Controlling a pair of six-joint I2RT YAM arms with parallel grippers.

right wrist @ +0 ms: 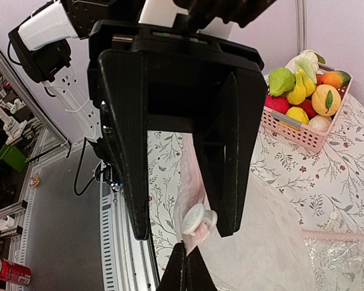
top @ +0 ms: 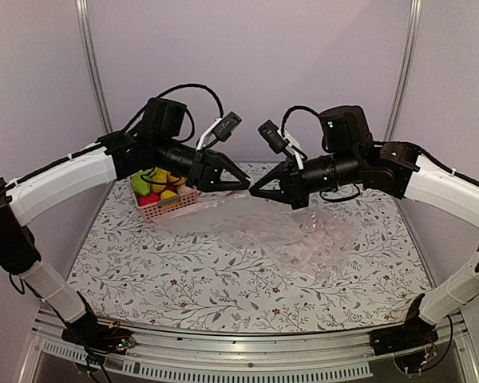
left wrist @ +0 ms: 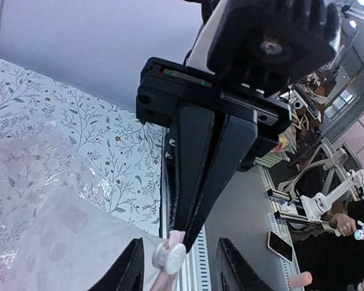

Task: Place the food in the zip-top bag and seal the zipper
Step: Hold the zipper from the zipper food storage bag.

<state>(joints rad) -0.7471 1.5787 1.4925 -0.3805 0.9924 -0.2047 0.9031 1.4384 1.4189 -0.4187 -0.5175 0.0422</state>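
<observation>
The food (top: 160,183), toy fruits and vegetables, sits in the pink basket (top: 169,204) at the back left and also shows in the right wrist view (right wrist: 303,91). The smooth zip-top bag (top: 239,215) is held up by its pink zipper (right wrist: 197,176) between both grippers at mid-table. My right gripper (right wrist: 185,257) is shut on the zipper strip's end. My left gripper (left wrist: 181,242) is open, its fingers on either side of the white slider knob (left wrist: 168,258). In the top view the left gripper (top: 245,183) and right gripper (top: 255,191) meet tip to tip.
A larger, crinkled clear bag (top: 319,239) lies on the flowered table (top: 144,263) right of centre, under the right arm. The basket (right wrist: 291,124) stands near the back wall. The table's near metal edge (top: 239,351) runs along the front.
</observation>
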